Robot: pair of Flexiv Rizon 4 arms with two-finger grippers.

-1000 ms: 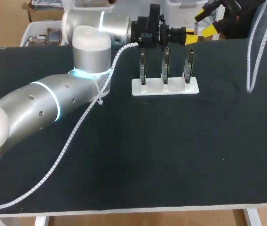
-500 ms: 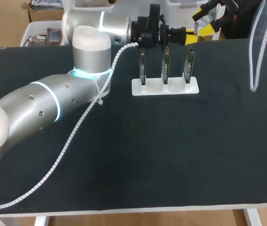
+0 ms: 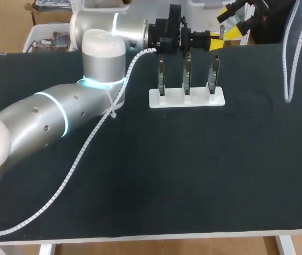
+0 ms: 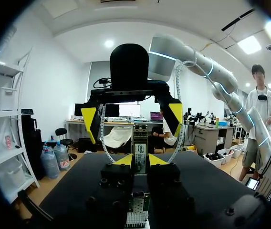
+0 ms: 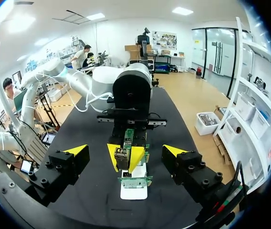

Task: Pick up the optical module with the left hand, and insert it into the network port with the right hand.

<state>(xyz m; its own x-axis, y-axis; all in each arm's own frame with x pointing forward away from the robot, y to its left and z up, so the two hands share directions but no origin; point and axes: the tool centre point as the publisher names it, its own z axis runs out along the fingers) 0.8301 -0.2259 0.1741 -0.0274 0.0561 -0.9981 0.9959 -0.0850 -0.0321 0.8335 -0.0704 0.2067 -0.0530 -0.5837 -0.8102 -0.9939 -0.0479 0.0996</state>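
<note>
Yellow-tipped left gripper on optical module

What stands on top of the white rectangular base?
Three upright circuit boards stand in a row on the white rectangular base; how they fasten into it is hidden.

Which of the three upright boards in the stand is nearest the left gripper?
The right-end board of the white stand in the head view: the left gripper hangs just past it; the other two stand farther back.
</note>
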